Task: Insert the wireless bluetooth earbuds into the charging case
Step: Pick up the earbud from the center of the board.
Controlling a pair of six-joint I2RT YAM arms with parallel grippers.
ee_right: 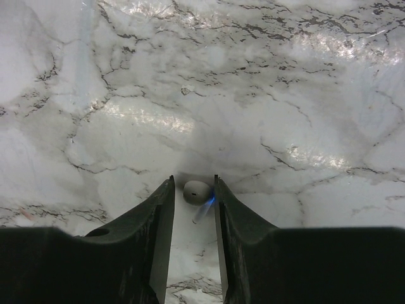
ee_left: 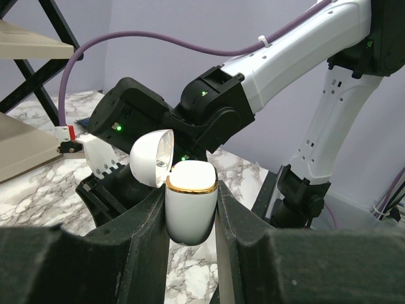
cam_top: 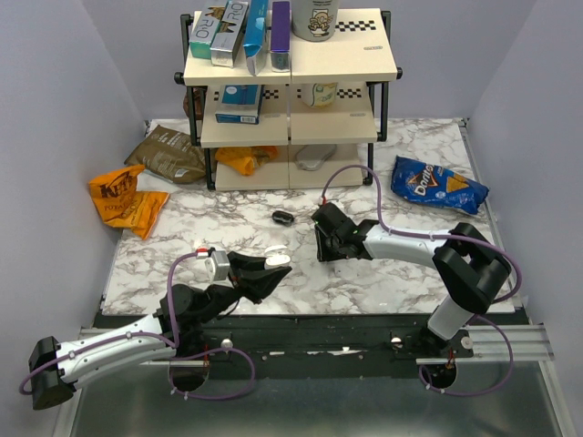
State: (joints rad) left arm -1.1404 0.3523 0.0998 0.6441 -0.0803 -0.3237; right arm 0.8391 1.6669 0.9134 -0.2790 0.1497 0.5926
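Observation:
The charging case (ee_left: pixel 191 202) here is white with a gold rim, and its lid (ee_left: pixel 152 157) is swung open to the left. My left gripper (ee_left: pixel 190 193) is shut on its body and holds it upright above the table; from above, the case (cam_top: pixel 278 260) shows at the fingertips of my left gripper (cam_top: pixel 271 267). One white earbud (ee_right: pixel 197 190) lies on the marble with its stem pointing toward the camera. My right gripper (ee_right: pixel 193 183) straddles it, jaws narrowly apart; the right finger touches the bud and a small gap shows on the left. Seen from above, my right gripper (cam_top: pixel 322 246) hides that bud.
A small black oval object (cam_top: pixel 282 217) lies on the marble just left of the right gripper. A shelf rack (cam_top: pixel 290 100) with boxes stands at the back. A Doritos bag (cam_top: pixel 437 185) lies at the right, with orange (cam_top: pixel 123 198) and brown (cam_top: pixel 168 153) bags at the left.

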